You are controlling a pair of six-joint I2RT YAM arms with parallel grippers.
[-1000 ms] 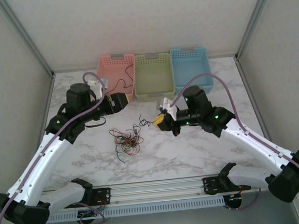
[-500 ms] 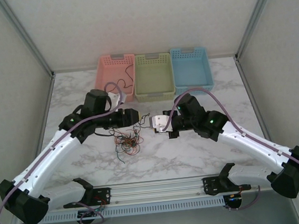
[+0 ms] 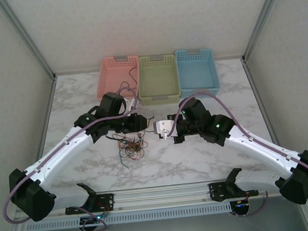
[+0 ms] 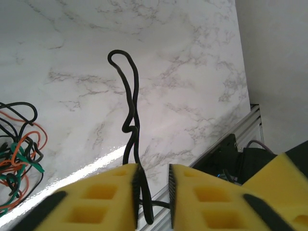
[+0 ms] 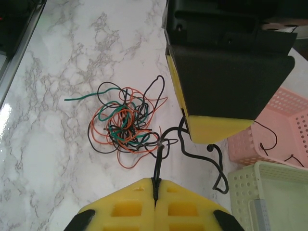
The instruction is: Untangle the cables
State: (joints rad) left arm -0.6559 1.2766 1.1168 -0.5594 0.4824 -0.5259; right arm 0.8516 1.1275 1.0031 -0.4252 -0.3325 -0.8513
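Right gripper [image 5: 155,183] clamped on a thin black cable [image 5: 157,163] running past the multicoloured thin-wire tangle [image 3: 132,145] just in front of the pink perforated plastic basket [image 3: 112,76]; left gripper [image 4: 154,174] stands narrow, gap visible, around apparently the same strand, presumably to tension it free.

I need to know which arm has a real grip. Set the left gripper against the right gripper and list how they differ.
The left gripper has its pads slightly apart, a black cable lying between them against one pad; the right gripper presses its pads together on a black strand. The left gripper's cable loops over bare marble; the right gripper's strand runs past the coloured tangle to the left gripper. Both have yellow fingers.
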